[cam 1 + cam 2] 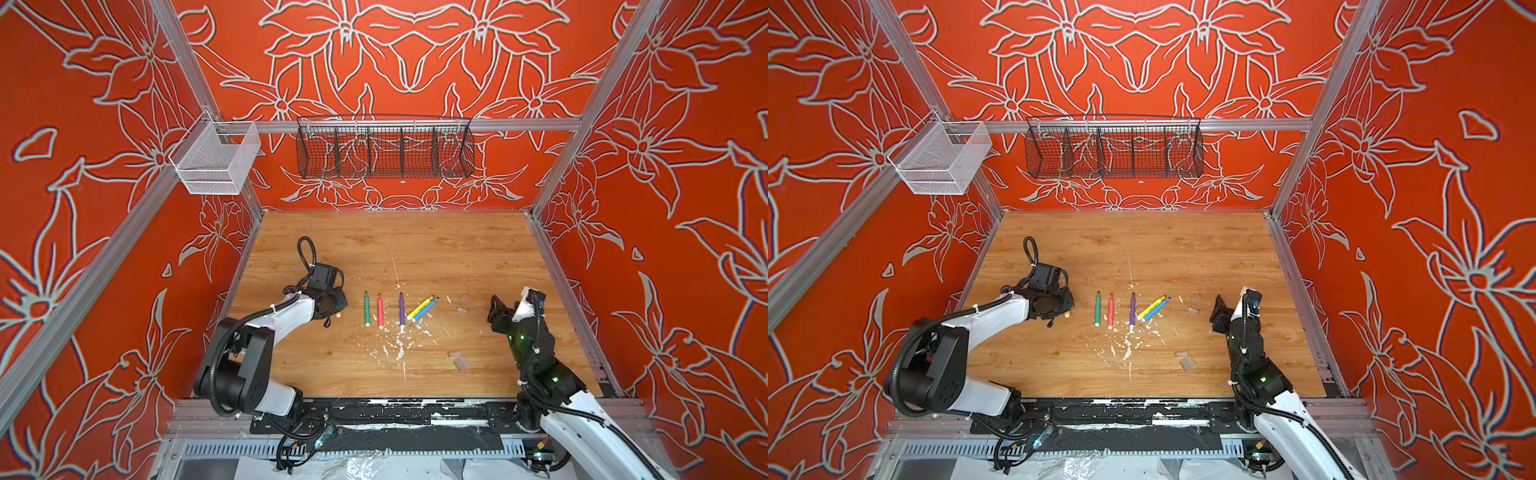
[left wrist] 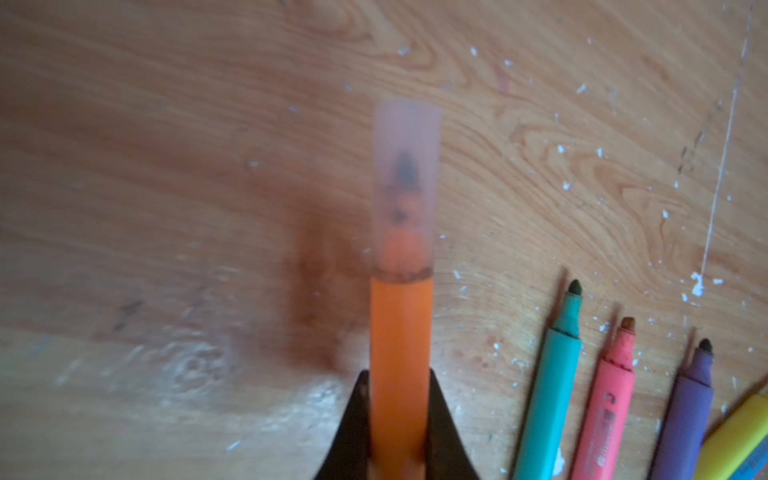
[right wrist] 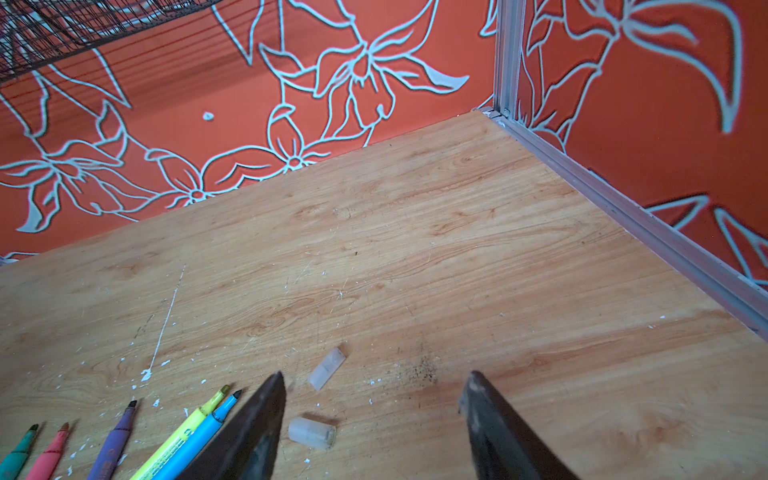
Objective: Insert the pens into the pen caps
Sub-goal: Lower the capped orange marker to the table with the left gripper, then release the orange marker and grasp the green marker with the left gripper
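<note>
Red floral walls are enclosing flecked wooden tabletop. Left pincer is clamping the orange pen, clear cap fitted; right pincer is gaping empty beside a loose cap.

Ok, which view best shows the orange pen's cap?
Left wrist view: the orange pen sits centred between the left fingers, clear cap over its tip. Both top views show only a tiny bit of it; the right wrist view misses it.
</note>
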`<action>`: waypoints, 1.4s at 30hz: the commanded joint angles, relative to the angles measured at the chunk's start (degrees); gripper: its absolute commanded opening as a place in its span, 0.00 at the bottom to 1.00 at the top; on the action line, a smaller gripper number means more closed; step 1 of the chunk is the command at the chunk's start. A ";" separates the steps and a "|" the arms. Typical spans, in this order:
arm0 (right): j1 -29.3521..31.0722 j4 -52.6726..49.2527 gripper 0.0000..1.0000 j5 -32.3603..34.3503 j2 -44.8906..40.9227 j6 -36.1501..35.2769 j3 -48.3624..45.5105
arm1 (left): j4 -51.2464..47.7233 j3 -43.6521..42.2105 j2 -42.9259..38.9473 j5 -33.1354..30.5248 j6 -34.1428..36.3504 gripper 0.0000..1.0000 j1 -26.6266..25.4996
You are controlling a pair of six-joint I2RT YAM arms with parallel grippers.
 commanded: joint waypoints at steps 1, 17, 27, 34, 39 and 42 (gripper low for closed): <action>-0.35 -0.09 0.70 -1.50 1.26 0.19 -0.37 | -2.46 3.28 4.15 0.38 -0.39 0.00 -2.77; -0.37 1.57 0.70 -4.06 7.35 -0.50 1.41 | -4.84 5.29 6.81 -3.59 -2.17 0.17 -6.31; -0.37 1.81 0.70 -4.67 7.92 -0.65 1.54 | -7.61 6.17 0.52 -3.66 0.41 0.25 -6.93; -0.42 1.81 0.70 -4.83 8.03 -0.74 1.63 | -11.19 6.66 -6.06 -8.01 1.27 0.25 -12.10; -0.36 1.81 0.70 -4.90 8.02 -0.75 1.63 | -12.48 6.90 -7.98 -10.38 0.38 0.25 -16.56; -0.37 1.82 0.70 -4.98 7.98 -0.76 1.63 | -12.61 7.30 -6.80 -10.89 0.02 0.25 -17.86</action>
